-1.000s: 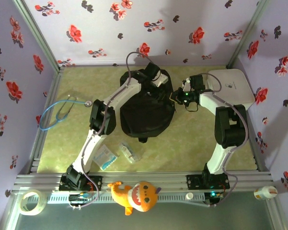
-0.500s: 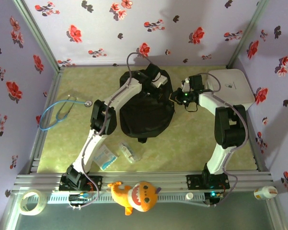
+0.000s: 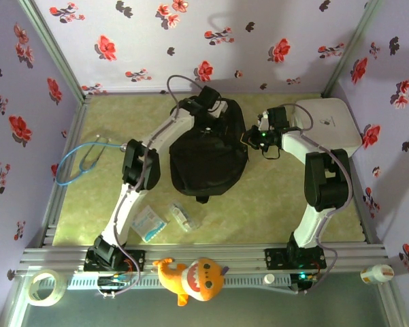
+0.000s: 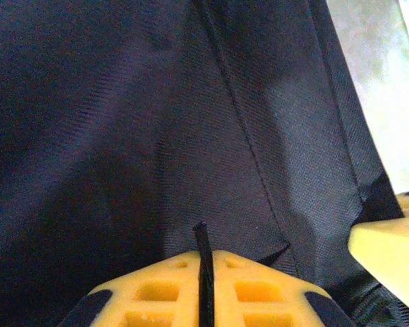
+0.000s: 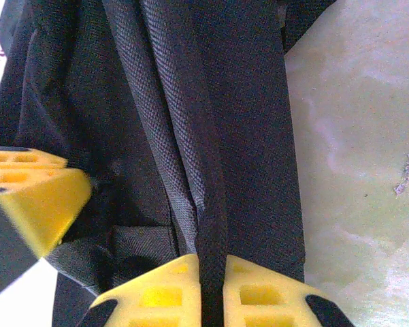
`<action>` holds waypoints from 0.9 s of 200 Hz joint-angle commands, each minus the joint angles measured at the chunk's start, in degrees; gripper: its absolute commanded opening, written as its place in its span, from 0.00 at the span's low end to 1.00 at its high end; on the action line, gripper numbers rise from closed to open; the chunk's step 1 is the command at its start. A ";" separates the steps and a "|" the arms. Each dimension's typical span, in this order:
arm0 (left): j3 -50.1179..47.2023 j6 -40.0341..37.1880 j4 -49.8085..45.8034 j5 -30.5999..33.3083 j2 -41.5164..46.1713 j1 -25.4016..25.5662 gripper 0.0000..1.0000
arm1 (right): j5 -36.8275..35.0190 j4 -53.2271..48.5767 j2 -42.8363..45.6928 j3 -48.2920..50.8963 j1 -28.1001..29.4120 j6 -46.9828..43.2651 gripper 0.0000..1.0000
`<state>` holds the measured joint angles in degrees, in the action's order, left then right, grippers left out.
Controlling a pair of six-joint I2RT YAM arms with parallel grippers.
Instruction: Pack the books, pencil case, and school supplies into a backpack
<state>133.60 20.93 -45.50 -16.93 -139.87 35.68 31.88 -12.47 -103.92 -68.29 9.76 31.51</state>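
Backpack: one, black [image 3: 207,157], lying flat in the middle of the table [image 3: 286,211], rounded top toward the far wall.
Left tool: [image 4: 204,267] yellow fingers pressed together, pinching a thin black cord of the backpack at its far end; dark woven fabric with a stitched seam lies beneath.
Right tool: [image 5: 214,271] yellow fingers clamped on a black webbing strap [image 5: 190,136] at the backpack's right edge, with bare table just beside it.
Pencil case: one, clear [image 3: 184,216], on the table near the backpack's near end, apart from it.
Packet: one, flat, pale blue-white [image 3: 148,224], just left of the pencil case; its print is too small to read.
Stethoscope: one, blue tubing [image 3: 68,167], at the table's left edge.
White box: one, rounded-square [image 3: 332,121], in the far right corner; it bears a small dark mark that cannot be read.
Plush toy: one, orange [image 3: 194,277], on the front rail between the arm bases.
Tape roll: one [image 3: 42,286], at the near left.
Bottle: one, white [image 3: 375,274], at the near right; its label is unreadable.
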 commanded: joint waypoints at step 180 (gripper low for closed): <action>-24.91 -2.38 6.74 13.08 21.66 -4.52 0.00 | -12.92 -4.87 2.10 -0.06 0.08 -1.63 0.05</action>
<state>112.73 20.62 -40.23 -9.93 -121.91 33.91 25.54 -14.02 -103.18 -68.29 10.76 31.05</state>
